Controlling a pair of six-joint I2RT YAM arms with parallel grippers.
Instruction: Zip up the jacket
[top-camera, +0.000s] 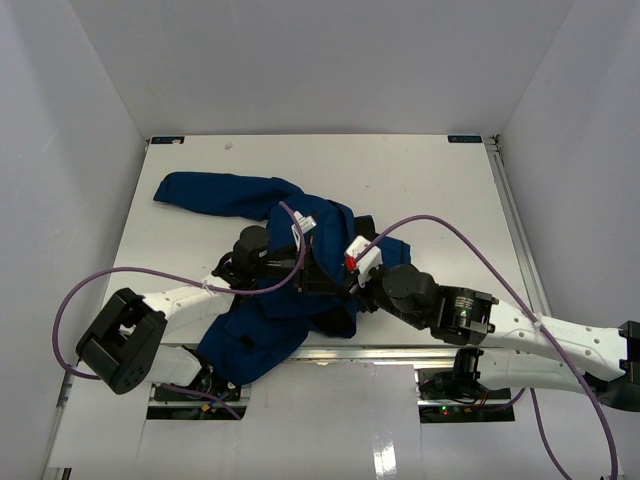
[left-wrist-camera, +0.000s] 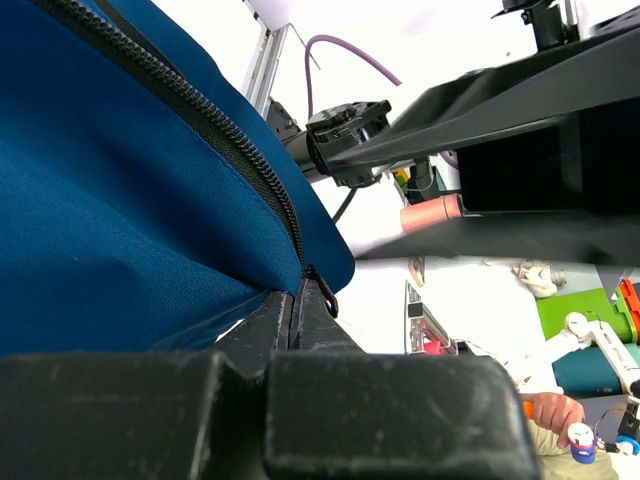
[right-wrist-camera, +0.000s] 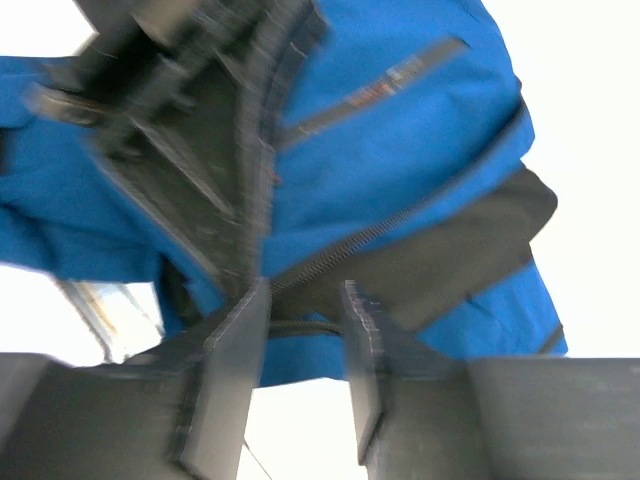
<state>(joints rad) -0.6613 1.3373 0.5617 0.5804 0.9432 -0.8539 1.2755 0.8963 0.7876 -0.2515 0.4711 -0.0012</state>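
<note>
The royal-blue jacket (top-camera: 240, 195) lies crumpled left of the table's middle, black lining showing near both grippers. My left gripper (top-camera: 325, 277) is shut on the jacket's front edge; in the left wrist view its jaws (left-wrist-camera: 297, 297) are pressed together right at the black zipper pull (left-wrist-camera: 323, 290), below the zipper teeth (left-wrist-camera: 200, 110). My right gripper (top-camera: 352, 285) sits just right of the left one. In the blurred right wrist view it (right-wrist-camera: 303, 305) is open, with a zipper edge (right-wrist-camera: 340, 245) and blue fabric (right-wrist-camera: 400, 130) running across just beyond the fingertips.
One sleeve (top-camera: 175, 188) stretches to the far left. The jacket's lower part (top-camera: 240, 362) hangs over the near metal rail (top-camera: 400, 352). Purple cables (top-camera: 440, 225) loop over both arms. White table (top-camera: 430, 180) lies to the right, with enclosure walls all around.
</note>
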